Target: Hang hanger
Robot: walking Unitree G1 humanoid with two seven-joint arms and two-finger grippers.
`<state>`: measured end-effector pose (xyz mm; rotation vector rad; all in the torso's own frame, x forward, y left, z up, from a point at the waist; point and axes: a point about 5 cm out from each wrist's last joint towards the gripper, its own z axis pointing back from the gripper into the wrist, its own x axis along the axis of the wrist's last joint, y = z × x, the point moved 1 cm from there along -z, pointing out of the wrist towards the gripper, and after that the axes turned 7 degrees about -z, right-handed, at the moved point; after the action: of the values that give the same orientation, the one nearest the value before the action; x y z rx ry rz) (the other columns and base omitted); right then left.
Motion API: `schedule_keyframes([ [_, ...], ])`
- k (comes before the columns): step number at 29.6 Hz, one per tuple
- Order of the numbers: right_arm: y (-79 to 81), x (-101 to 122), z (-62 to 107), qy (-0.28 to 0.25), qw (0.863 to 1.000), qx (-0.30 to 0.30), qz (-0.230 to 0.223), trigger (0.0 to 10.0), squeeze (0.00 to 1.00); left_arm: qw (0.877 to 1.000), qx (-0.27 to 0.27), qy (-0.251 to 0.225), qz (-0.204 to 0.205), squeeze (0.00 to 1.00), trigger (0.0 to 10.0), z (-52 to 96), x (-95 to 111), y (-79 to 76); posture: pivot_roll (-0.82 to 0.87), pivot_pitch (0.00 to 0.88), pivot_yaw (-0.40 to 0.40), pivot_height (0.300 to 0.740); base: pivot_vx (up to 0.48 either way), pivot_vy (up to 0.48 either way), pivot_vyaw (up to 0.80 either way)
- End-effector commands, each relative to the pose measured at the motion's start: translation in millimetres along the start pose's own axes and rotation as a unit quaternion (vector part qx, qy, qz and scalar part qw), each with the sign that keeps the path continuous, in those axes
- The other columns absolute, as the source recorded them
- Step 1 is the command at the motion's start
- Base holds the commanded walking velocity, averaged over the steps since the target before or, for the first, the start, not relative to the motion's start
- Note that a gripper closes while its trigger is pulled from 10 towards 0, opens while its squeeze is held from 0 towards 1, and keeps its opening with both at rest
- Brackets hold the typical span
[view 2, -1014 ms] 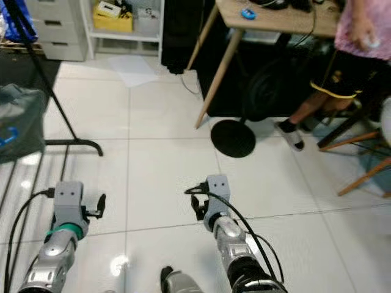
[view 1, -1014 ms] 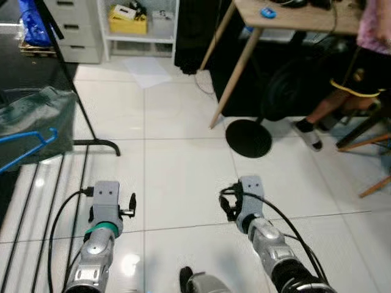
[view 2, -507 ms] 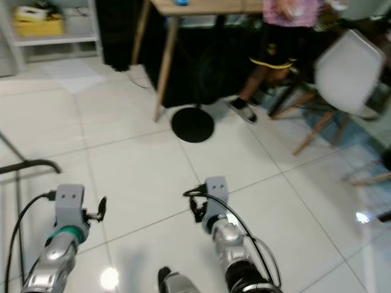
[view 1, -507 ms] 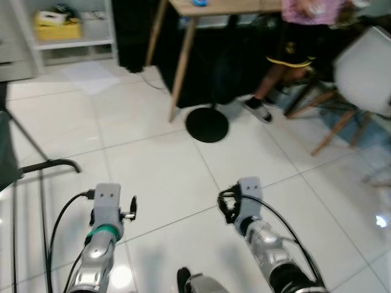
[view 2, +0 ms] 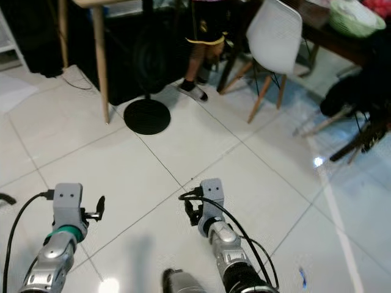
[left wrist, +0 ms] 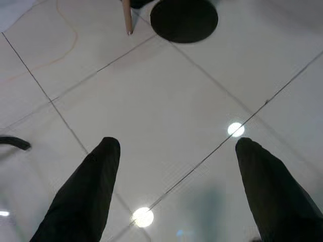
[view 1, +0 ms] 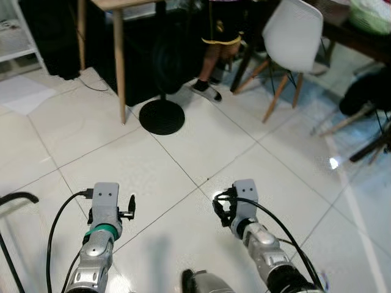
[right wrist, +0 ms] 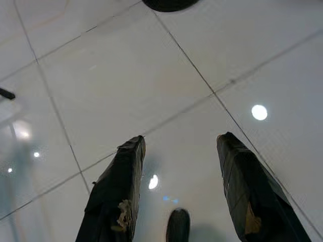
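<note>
White tiled floor [view 1: 110, 152] bears a black round base [view 1: 162, 116].

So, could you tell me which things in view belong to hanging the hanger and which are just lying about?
Belongs to the job:
- left gripper, open, holding nothing
- right gripper, open, holding nothing
- black rack foot, at the robot's left

Just lying about:
- white chair
- round black base
- wooden table legs
- standing person's shoe

The standing person [view 1: 215, 36] is cut off above the waist by the top edge. The worktop [view 1: 116, 3] shows just an edge and two legs. A black curved bar [view 1: 15, 198] runs off the left edge
</note>
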<state>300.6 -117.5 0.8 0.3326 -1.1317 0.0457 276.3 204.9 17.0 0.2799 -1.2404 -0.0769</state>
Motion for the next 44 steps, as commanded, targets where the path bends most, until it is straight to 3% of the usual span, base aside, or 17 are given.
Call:
schedule_keyframes([
  [1, -9.1, -7, 4.0, 0.013, 1.000, -0.016, -0.002, 10.0, 0.00, 1.000, -0.015, 0.009, -0.007, 0.00, 10.0, 2.9, -6, -7.9, 0.03, 0.109, -0.028, 0.740, 0.000, 0.000, -0.80],
  [12, 3.0, -9, -0.1, 0.001, 0.999, -0.033, -0.040, 10.0, 0.00, 0.999, -0.024, -0.005, -0.038, 0.00, 10.0, -12.1, 11, 12.1, 0.08, 0.067, 0.081, 0.740, 0.000, 0.000, -0.80],
  [25, -0.4, -12, 2.0, -0.004, 0.997, -0.053, -0.053, 10.0, 0.00, 0.997, -0.046, -0.007, -0.057, 0.00, 10.0, -19.5, 18, 12.3, 0.07, 0.052, 0.117, 0.740, 0.000, 0.000, -0.80],
  [40, -1.0, -4, -1.6, -0.012, 0.998, -0.047, -0.048, 10.0, 0.00, 0.999, -0.043, -0.013, -0.018, 0.00, 10.0, -19.5, 18, 5.1, 0.05, 0.049, 0.089, 0.740, 0.000, 0.000, -0.80],
  [44, -0.1, -1, -2.4, -0.017, 0.998, -0.040, -0.044, 10.0, 0.00, 0.999, -0.045, -0.017, 0.003, 0.00, 10.0, -19.4, 20, 1.5, 0.05, 0.052, 0.071, 0.740, 0.000, 0.000, 0.00],
])
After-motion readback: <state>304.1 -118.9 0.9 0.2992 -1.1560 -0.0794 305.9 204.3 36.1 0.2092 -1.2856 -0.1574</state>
